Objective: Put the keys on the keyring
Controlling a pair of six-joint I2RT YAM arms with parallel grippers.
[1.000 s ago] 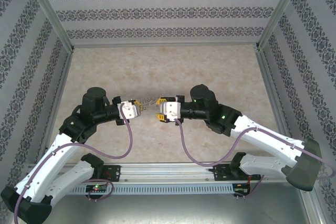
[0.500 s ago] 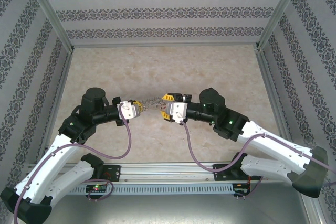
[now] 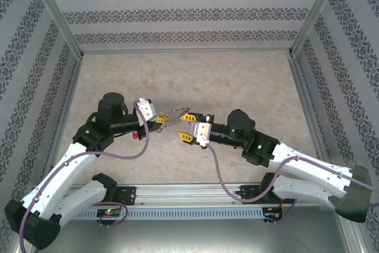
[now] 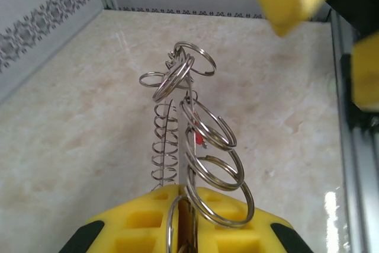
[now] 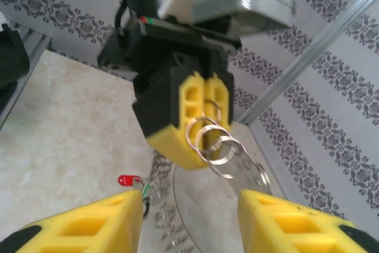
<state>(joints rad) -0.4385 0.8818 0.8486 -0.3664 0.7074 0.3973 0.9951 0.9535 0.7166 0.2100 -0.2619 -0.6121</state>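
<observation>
Two tools: L tool [image 3: 160,118] clamped on keyring [image 4: 188,164]; R tool [image 5: 190,204] half-open, empty.

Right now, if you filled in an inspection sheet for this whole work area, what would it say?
Surface: table, beige, marbled.
Job's things: keyring, a bunch of linked wire rings held up in the air; one red key lower down beside it. Whether it is on a ring cannot be told.
Clutter: nothing seen.
Grippers: left gripper shut on the keyring; right gripper open, facing it, not touching.
Cables: a purple cable loops from each wrist.
Surroundings: patterned walls, metal frame.
</observation>
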